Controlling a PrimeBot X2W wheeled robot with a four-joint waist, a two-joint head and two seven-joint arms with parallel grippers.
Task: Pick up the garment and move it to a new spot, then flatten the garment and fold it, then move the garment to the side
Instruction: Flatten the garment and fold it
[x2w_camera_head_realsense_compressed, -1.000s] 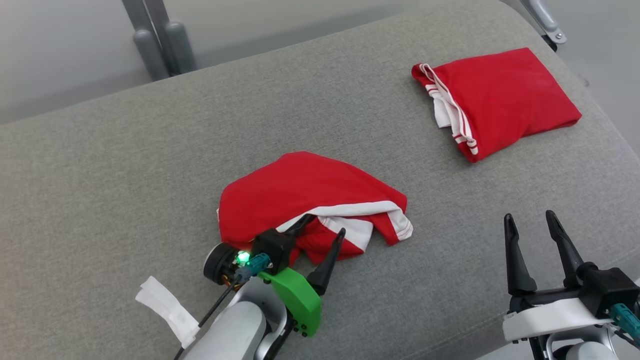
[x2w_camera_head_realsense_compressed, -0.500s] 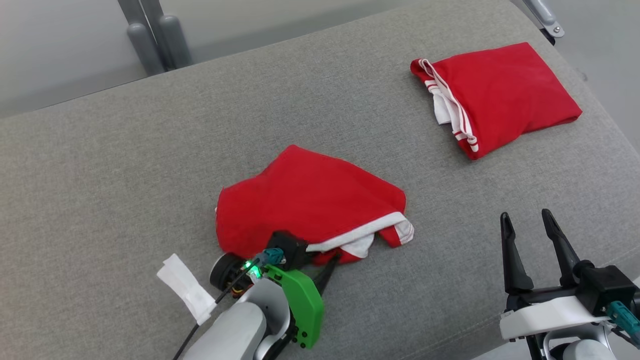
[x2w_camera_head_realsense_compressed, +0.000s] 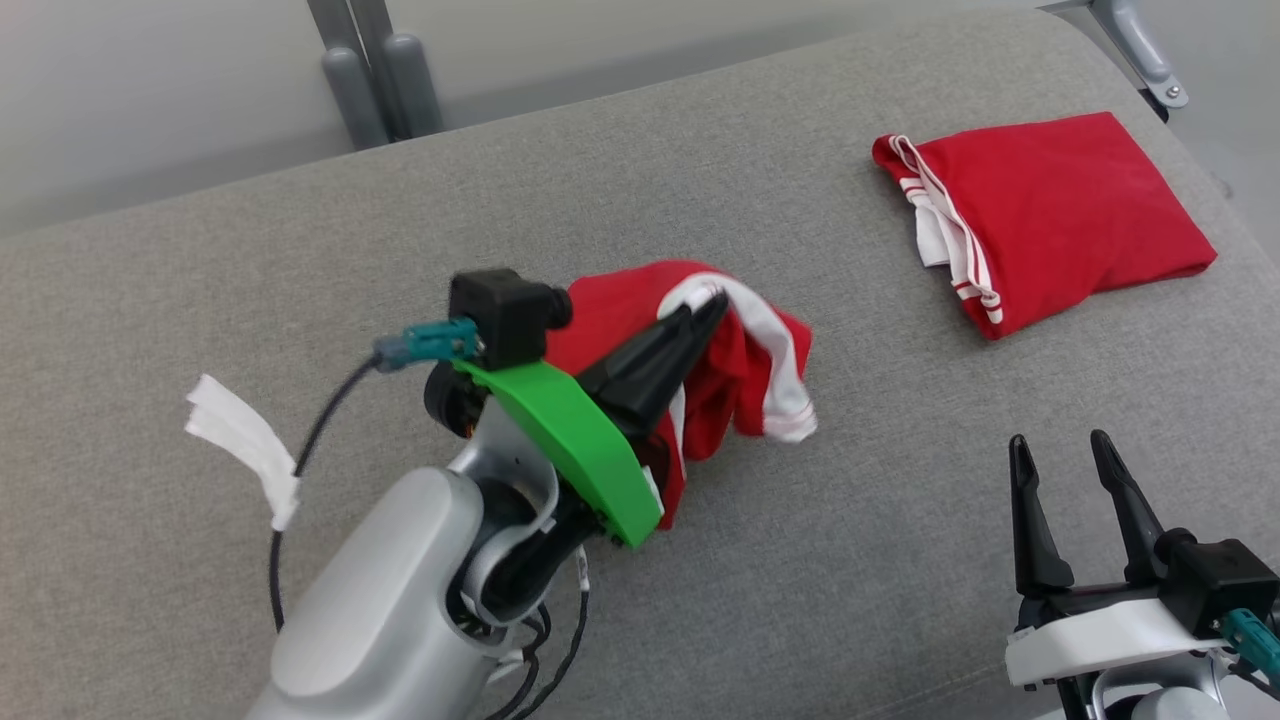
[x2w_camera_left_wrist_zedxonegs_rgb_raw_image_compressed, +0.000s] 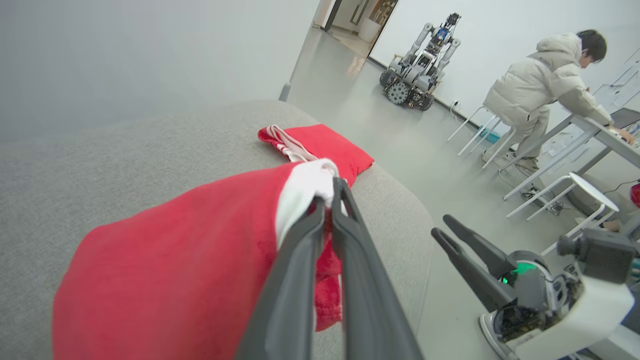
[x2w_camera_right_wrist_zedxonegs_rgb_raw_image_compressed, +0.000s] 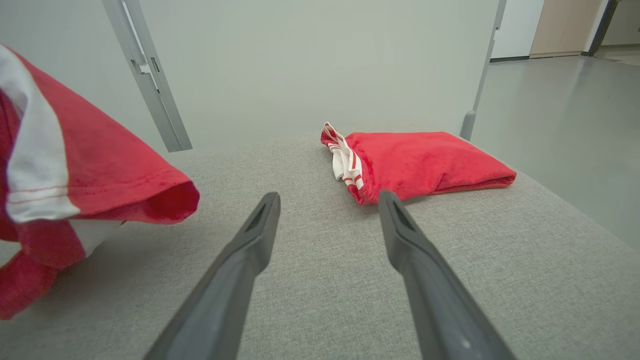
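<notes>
Now clamped tight by left jaws at its white band: garment (x2w_camera_head_realsense_compressed: 735, 375), hanging over mid worktop (x2w_camera_head_realsense_compressed: 200, 280), tail perhaps brushing it; right jaws wide, empty, well apart rightward.

The left forearm (x2w_camera_head_realsense_compressed: 400, 600), at the lower left of the head view, is clad in a smooth silver-grey shell. A bright green curved bracket (x2w_camera_head_realsense_compressed: 560, 430) is fixed at its wrist, topped by a black camera block (x2w_camera_head_realsense_compressed: 500, 305) with a teal connector (x2w_camera_head_realsense_compressed: 430, 342). A black cable (x2w_camera_head_realsense_compressed: 300, 470) is tagged with white tape (x2w_camera_head_realsense_compressed: 245, 445). The left gripper (x2w_camera_head_realsense_compressed: 703, 308) and right gripper (x2w_camera_head_realsense_compressed: 1059, 438) are each formed of two long, dark, tapered fingers. The right wrist is wrapped in a white cover (x2w_camera_head_realsense_compressed: 1100, 632).
</notes>
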